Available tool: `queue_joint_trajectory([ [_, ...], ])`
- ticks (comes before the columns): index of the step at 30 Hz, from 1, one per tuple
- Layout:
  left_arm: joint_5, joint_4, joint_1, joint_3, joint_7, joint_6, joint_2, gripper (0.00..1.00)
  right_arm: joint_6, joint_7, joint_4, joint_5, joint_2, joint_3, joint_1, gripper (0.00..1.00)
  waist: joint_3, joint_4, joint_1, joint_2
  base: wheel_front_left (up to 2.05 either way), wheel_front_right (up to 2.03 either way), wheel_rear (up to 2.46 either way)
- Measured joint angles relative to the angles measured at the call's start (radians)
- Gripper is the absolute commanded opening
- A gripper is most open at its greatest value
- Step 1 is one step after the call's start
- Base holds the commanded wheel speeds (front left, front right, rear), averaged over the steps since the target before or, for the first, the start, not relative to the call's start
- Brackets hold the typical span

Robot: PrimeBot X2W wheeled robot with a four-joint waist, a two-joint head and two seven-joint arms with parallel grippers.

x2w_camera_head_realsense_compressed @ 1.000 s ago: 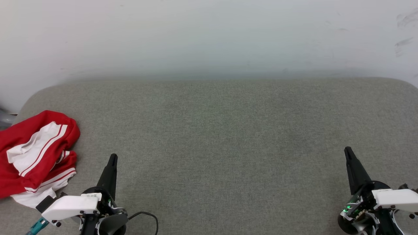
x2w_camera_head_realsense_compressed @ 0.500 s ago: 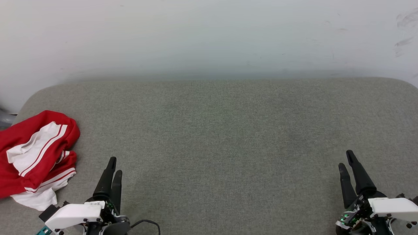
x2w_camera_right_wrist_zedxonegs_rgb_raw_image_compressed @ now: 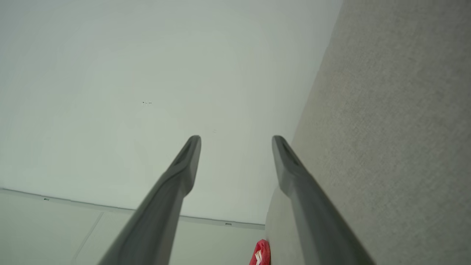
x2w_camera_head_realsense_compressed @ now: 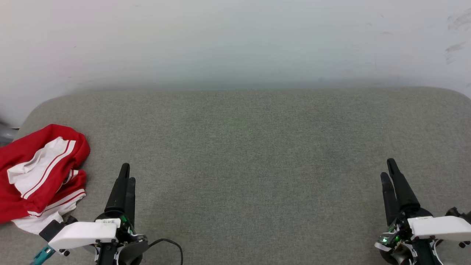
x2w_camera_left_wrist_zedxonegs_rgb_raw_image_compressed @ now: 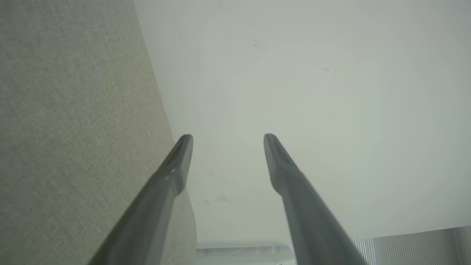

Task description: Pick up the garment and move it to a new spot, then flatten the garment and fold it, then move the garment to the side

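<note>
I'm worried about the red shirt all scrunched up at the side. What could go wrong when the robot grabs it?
1. The garment lies bunched in a heap, so the left gripper's open fingers may pinch several layers at once, or just a sleeve, making flattening harder.
2. It sits right at the grey cushion's left edge; a clumsy tug might drag it off.
3. The right gripper is far across the cushion, so helping means a long reach.

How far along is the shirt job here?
Done: nothing; the shirt lies crumpled at the left edge of the grey cushion. In hand: the jaws of the left gripper and right gripper stand open and empty, apart from the shirt. Left: pick up, move, flatten, fold, set aside.
</note>
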Motion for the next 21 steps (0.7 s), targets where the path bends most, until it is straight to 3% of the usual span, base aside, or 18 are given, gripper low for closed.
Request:
queue_joint_trajectory([
  [6, 0.097, -0.042, 0.0, -0.03, -0.034, 0.0, 0.018, 1.0, 0.0, -0.023, -0.03, -0.16, -0.009, 0.005, 0.0, 1.0, 0.001, 0.001, 0.0, 0.0, 0.0, 0.0, 0.0],
  [12, 0.277, -0.081, 0.0, -0.023, -0.061, 0.0, 0.009, 1.0, 0.0, -0.047, -0.064, -0.422, -0.016, 0.018, 0.0, 1.0, 0.002, 0.002, 0.0, 0.0, 0.0, 0.0, 0.0],
  [21, 0.51, -0.109, 0.0, -0.037, -0.092, 0.0, 0.009, 1.0, 0.0, -0.08, -0.086, -0.705, -0.013, 0.023, 0.0, 1.0, 0.003, 0.004, 0.0, 0.0001, 0.0, 0.0, 0.0],
])
